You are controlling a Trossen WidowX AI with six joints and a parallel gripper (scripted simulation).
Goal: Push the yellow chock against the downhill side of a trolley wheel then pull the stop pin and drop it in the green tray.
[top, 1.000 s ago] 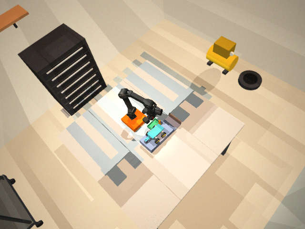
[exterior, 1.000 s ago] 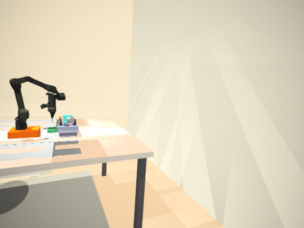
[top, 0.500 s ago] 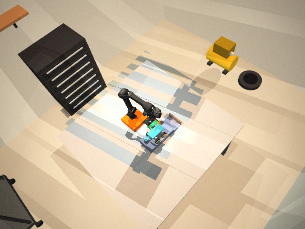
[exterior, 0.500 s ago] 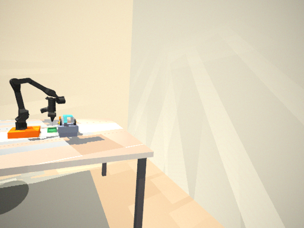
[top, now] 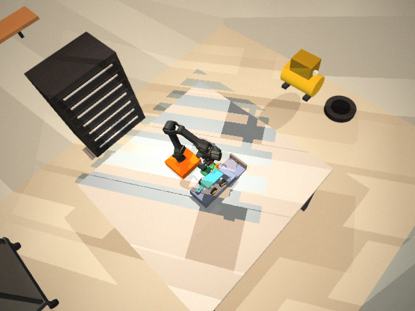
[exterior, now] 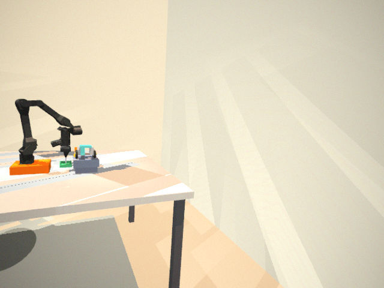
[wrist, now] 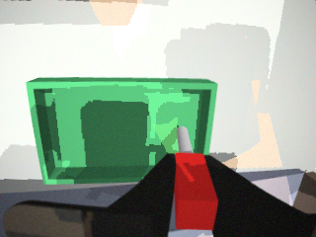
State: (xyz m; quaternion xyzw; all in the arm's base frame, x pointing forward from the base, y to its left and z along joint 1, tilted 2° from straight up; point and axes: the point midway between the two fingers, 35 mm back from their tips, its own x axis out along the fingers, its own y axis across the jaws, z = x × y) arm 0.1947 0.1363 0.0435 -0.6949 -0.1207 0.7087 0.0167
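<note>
My gripper (wrist: 187, 162) (top: 203, 166) (exterior: 65, 153) is shut on the stop pin (wrist: 196, 193) by its red head. The pin's grey shaft points down into the green tray (wrist: 39, 129) (top: 207, 172) (exterior: 64, 164), and its tip hangs low over the tray's right part. The teal trolley (top: 212, 177) (exterior: 83, 150) stands on the grey-blue ramp (top: 235, 167) (exterior: 85, 166) just beside the tray. A small orange piece (top: 216, 164) (exterior: 75, 150) that looks like the chock's handle shows at the trolley's side. I cannot tell whether it touches a wheel.
The arm's orange base (top: 188, 164) (exterior: 30, 167) stands next to the tray. On the floor are a black drawer cabinet (top: 83, 90), a yellow compressor (top: 301, 77) and a tyre (top: 339, 108). The table's front edge (exterior: 123, 201) is far from the ramp.
</note>
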